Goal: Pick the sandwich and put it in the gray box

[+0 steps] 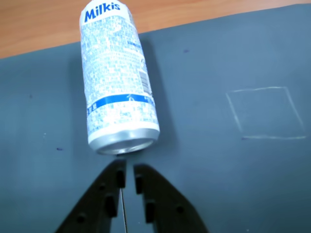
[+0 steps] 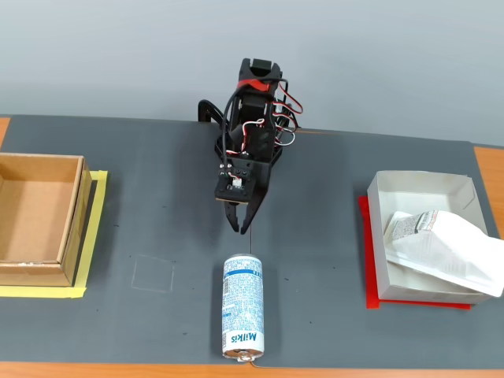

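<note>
Black jaws point(image 1: 128, 171) sit nearly together, empty, just short of the lying Milkis can point(image 1: 118, 77). Off to the right in the fixed view, the sandwich point(image 2: 441, 246) rests in the gray box point(image 2: 417, 183), overhanging its right wall.

In the fixed view a dark gray mat point(image 2: 315, 236) covers the wooden surface point(image 2: 488, 157). A Milkis can point(image 2: 242, 307) lies on its side at 6 o'clock, a brown box point(image 2: 35, 220) on yellow tape at 9, a gray box point(image 2: 421, 236) on a red sheet at 3, and a chalk square point(image 2: 153, 274) left of the can.
</note>
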You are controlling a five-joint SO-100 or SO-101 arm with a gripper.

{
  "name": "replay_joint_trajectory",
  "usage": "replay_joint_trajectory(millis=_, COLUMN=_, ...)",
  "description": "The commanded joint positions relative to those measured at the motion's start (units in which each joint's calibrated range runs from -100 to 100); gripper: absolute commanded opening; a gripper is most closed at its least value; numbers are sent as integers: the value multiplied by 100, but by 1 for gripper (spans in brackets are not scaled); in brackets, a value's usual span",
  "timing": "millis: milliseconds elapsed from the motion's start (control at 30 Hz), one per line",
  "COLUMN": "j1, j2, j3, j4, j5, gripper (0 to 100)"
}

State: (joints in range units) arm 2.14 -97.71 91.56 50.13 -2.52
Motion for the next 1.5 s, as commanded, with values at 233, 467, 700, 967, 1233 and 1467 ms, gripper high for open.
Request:
replay_joint_trajectory(millis=233, j1=6, j2=-145, j3=374, j4=22, j5=35, gripper=2)
replay_joint_trajectory(millis=467, j1=6, j2=-153, j3=564, j4=30, j5=35, gripper=2)
replay_joint_trajectory(millis=700, j1=-9, j2=-153, j3=727, j4=30, j5=35, gripper=2)
replay_joint_trajectory(millis=967, j1=6, j2=-153, j3=826, j4=30, j5=30, gripper=2)
replay_joint_trajectory(millis=1233, j1=59, j2=-153, j3=826, j4=30, j5=14, gripper=2)
replay_joint_trajectory(millis=1467, j1=59, j2=-153, j3=826, j4=30, j5=25, gripper=2)
